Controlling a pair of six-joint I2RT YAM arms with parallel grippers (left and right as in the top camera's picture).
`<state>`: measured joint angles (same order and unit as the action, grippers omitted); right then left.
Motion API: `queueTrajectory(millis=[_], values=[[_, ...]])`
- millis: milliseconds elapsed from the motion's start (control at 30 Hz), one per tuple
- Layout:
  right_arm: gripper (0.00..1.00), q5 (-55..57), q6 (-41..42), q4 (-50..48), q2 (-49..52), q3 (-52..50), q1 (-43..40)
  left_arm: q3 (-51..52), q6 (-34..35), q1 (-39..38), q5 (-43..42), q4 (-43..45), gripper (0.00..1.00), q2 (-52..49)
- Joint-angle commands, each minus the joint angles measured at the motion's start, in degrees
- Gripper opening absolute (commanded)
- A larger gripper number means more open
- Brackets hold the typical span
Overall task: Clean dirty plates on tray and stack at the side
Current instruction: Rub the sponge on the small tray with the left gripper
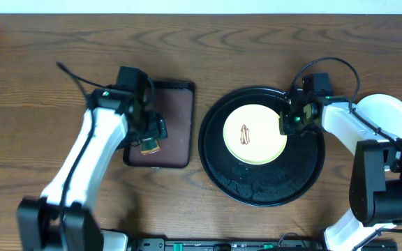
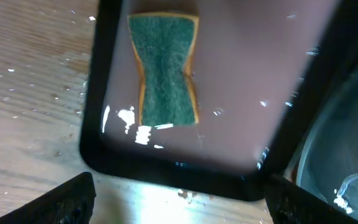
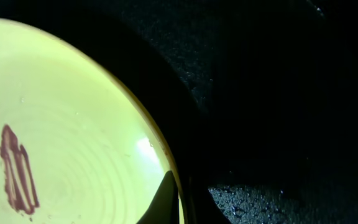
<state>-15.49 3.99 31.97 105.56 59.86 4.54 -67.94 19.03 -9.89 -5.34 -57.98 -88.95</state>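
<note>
White plate (image 1: 388, 111) partly behind right arm (image 1: 344, 124); sponge (image 1: 150, 146) mostly under left gripper (image 2: 179, 190); yellow plate (image 3: 73, 124) cropped in right wrist view.

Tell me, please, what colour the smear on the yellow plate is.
Red-brown smear, clearest in the right wrist view.

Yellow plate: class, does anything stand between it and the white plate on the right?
No loose object. Between the yellow plate and the white plate are only the black tray's raised rim and the right arm, whose claw grips the yellow plate's rim.

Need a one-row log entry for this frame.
left tool: open, above sponge | right tool: shut on yellow plate rim | yellow plate: smeared, in black tray | white plate: off tray, right
</note>
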Motion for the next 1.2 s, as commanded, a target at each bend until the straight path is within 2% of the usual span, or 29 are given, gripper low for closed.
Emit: queueTrajectory(millis=[0,100,167,267,333,433,467,600,800,833,867,900,1000,1167], values=[[0.01,3.3,1.5,-0.1,3.9,-1.1,0.8,0.7,0.8,-0.2,1.4,2.4,0.84,-6.3],[0.01,3.2,1.6,0.2,3.9,-1.1,0.8,0.7,1.3,-0.2,5.1,6.8,0.77,-11.5],[0.01,3.2,1.6,0.3,3.9,-1.1,0.8,0.7,2.1,-0.2,6.1,9.0,0.64,-14.1],[0.01,3.2,1.6,0.4,3.9,-1.1,0.8,0.7,2.7,-0.2,5.8,11.7,0.35,-17.6],[0.01,3.2,1.8,0.3,3.9,-1.1,0.8,0.7,2.7,-0.2,5.8,12.6,0.24,-19.5],[0.01,3.2,1.8,0.4,3.9,-1.1,0.8,0.7,2.7,-0.2,5.5,13.6,0.14,-23.6],[0.01,3.2,1.8,0.4,3.9,-1.1,0.8,0.7,2.7,-0.2,4.2,13.7,0.08,-25.5],[0.01,3.2,1.8,0.5,3.9,-1.1,0.8,0.5,0.5,-0.2,-1.3,13.2,0.07,-28.0],[0.01,3.2,1.8,0.5,3.9,-1.1,0.8,-2.4,0.1,-0.2,-1.3,10.0,0.08,-17.4],[0.01,3.2,1.8,0.4,3.9,-1.1,0.8,-2.4,0.1,-0.2,-1.3,10.0,0.17,-14.8],[0.01,3.2,1.8,0.4,3.9,-1.1,0.8,-2.4,0.1,-0.2,-1.3,9.8,0.4,-12.3],[0.01,3.2,1.8,0.4,3.9,-1.1,0.8,-2.4,0.1,-0.2,-1.3,9.3,0.5,-10.8],[0.01,3.2,1.8,-0.1,3.9,-1.1,0.8,-2.4,0.3,-0.2,-1.3,7.4,0.58,-9.3],[0.01,3.0,2.4,-0.3,3.9,-1.1,0.8,3.0,6.3,-0.2,-0.6,8.1,0.58,-10.9]])
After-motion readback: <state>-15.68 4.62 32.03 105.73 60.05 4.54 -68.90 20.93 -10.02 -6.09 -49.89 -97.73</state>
